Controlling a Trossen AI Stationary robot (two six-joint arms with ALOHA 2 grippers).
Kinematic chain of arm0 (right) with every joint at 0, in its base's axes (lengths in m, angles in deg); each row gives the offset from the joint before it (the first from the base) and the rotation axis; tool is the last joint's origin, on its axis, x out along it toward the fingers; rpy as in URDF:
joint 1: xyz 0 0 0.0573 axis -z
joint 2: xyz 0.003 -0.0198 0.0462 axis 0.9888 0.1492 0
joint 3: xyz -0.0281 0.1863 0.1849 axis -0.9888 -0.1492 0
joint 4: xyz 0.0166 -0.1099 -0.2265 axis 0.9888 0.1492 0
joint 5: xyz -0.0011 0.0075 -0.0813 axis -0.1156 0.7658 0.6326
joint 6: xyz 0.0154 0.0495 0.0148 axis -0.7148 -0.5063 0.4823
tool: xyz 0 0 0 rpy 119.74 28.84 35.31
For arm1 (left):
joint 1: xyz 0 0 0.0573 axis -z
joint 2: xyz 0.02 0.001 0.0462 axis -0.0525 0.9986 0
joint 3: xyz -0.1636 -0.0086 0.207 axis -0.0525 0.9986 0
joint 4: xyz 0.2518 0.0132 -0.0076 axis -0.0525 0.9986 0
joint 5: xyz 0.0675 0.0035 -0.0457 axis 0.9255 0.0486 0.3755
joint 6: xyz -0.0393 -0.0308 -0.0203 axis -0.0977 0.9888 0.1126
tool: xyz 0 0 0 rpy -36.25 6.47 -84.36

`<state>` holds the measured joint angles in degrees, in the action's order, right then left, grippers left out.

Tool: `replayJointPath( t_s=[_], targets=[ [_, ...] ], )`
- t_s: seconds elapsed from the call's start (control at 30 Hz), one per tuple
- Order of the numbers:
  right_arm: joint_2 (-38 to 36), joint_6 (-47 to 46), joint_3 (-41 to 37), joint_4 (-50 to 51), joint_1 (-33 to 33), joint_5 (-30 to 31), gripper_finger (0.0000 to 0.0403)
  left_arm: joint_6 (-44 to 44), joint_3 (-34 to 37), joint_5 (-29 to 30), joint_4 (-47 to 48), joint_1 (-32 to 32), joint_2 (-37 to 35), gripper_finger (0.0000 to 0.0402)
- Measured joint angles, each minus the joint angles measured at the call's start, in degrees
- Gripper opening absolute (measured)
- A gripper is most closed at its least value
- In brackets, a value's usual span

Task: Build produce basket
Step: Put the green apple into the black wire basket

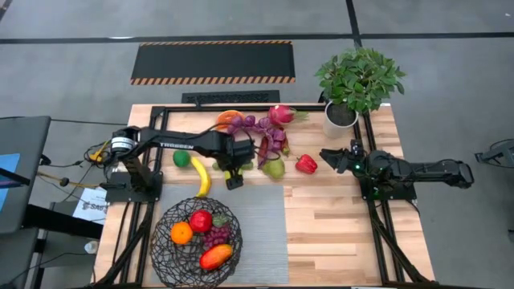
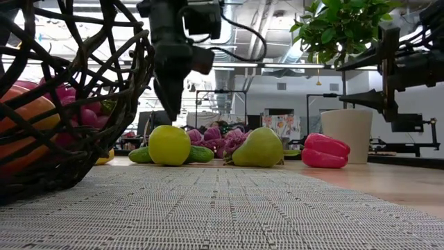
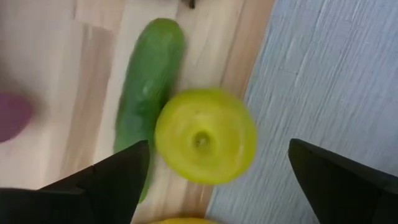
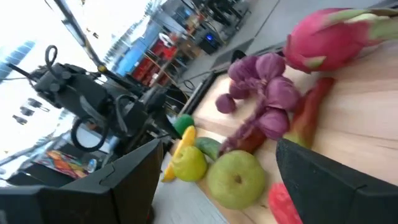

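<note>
From above, the black wire basket [image 1: 197, 233] sits at the near left of the table on a grey mat [image 1: 257, 233], holding a red apple [image 1: 201, 221], an orange [image 1: 181, 233], purple grapes [image 1: 218, 236] and an orange-red fruit [image 1: 216, 256]. The left gripper [image 1: 234, 178] hangs over the mat's far edge, among loose produce: a banana [image 1: 201, 177], a lime [image 1: 181, 158], a green pear [image 1: 275, 168], a red pepper [image 1: 305, 164] and a pink dragonfruit [image 1: 282, 114] farther back. The right gripper [image 1: 331, 156] waits on the right, near the potted plant [image 1: 358, 80]. At table height, a yellow-green round fruit [image 2: 169, 145] stands in front of a cucumber [image 2: 198, 154], left of the pear [image 2: 259, 147] and pepper [image 2: 326, 151]; the left gripper hangs above the fruit, apart from it. The left wrist view shows its fingers [image 3: 118, 180] spread wide, holding nothing, with the yellow-green fruit [image 3: 205, 135] between them below, touching the cucumber [image 3: 148, 93]. The right wrist view shows that gripper's fingers [image 4: 336, 180] parted and empty, facing the pear [image 4: 236, 177] and dragonfruit [image 4: 333, 37].
</note>
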<state>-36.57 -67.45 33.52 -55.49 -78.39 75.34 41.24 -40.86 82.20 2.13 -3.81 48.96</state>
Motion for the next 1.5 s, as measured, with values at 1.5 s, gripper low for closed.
replayJointPath(
  t_s=[1.5],
  targets=[
    [0.39, -0.16, 0.00, 0.06, 0.00, 0.04, 0.0333, 8.96, -8.99, -15.46, -7.63, -0.81, 0.07, 0.0297]
  ],
)
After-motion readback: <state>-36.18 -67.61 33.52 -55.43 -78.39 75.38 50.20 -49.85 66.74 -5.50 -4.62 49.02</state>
